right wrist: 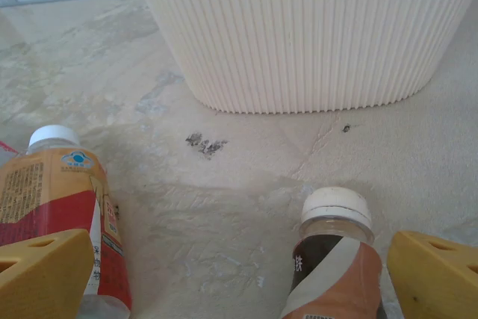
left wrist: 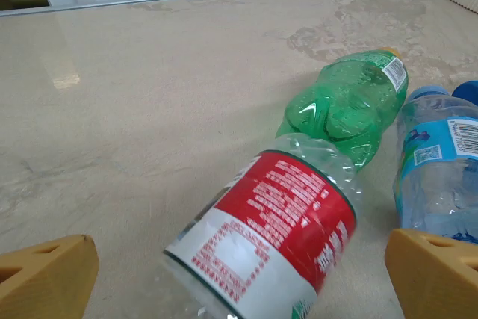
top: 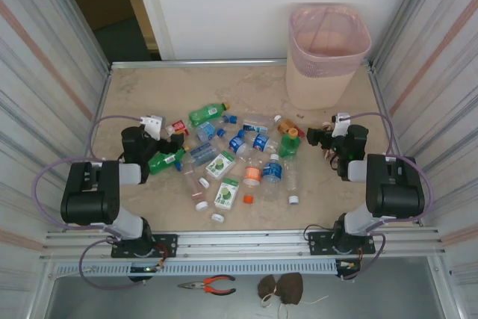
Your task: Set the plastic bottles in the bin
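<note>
Closest to the left wrist lens, found a clear plastic bottle with a red-and-white label (left wrist: 272,229) lying on its side between the spread yellow fingers (left wrist: 45,278) of the left gripper (left wrist: 239,282), jaws released wide and gripping nothing; judged that straddle a set-up for a pinch across the body. Saw a crumpled green plastic bottle (left wrist: 347,110) butted against its far end and a blue-labelled clear bottle (left wrist: 441,162) just beside. Found the right gripper (right wrist: 239,282) likewise spread and empty, straddling a white-capped bottle with a brown label (right wrist: 332,259), cap pointing toward the tall beige ribbed bin (right wrist: 314,28) just beyond, with an orange-labelled white-capped bottle (right wrist: 56,184) near the other finger. Placed that bin at the far right of the marbled table (top: 149,95), a pink plastic bag (top: 328,24) lining its rim. Made out no bottle inside from above; spotted the remaining plastic bottles (top: 239,158) strewn mid-table between the arms. Reckoned both arms stationed at the pile's outer edges for taking the nearest strays first.
</note>
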Robot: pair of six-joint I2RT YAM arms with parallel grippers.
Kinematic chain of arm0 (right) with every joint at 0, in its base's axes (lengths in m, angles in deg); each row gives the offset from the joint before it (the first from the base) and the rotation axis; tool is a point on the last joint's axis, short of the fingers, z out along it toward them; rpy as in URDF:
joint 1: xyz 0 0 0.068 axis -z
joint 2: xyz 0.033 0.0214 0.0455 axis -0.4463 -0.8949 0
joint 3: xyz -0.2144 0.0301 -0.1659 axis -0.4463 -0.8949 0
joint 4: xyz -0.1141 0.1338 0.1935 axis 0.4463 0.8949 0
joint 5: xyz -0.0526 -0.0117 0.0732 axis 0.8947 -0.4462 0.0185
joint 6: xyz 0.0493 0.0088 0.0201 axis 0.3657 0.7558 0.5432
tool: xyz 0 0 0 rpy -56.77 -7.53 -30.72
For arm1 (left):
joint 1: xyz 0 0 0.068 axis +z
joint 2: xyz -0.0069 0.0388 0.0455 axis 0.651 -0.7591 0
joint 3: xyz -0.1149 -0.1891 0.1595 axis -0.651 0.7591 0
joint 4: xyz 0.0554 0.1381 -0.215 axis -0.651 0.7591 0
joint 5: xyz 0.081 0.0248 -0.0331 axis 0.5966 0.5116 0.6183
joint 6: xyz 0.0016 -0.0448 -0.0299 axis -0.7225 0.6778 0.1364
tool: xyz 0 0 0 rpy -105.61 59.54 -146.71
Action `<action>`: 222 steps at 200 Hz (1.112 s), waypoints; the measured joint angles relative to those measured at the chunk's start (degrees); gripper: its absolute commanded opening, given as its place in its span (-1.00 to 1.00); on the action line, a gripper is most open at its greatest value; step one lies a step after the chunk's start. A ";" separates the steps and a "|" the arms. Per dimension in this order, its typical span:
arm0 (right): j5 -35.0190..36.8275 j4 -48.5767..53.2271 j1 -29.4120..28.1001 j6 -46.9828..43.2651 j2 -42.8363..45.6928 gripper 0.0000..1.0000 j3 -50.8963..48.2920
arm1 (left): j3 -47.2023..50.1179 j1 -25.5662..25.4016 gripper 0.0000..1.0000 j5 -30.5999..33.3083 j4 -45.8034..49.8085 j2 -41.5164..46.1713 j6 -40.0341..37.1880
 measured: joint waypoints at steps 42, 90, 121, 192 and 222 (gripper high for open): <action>-0.20 0.00 0.00 0.00 0.00 0.98 0.00 | 0.00 0.00 0.97 -0.39 0.00 0.00 -0.02; -0.20 -0.02 0.00 0.00 0.00 0.98 0.00 | 0.00 0.00 0.97 -0.59 -0.02 0.00 -0.02; -0.20 0.00 0.00 0.00 0.00 0.98 0.00 | 0.02 0.00 0.97 -0.59 0.00 0.00 -0.02; -0.20 -0.02 0.00 0.00 0.00 0.98 0.00 | 0.04 0.90 0.97 -1.03 -0.02 0.00 0.04; -0.20 0.00 0.00 0.00 0.02 0.98 0.00 | 0.04 1.36 0.97 -1.01 -0.02 0.00 0.04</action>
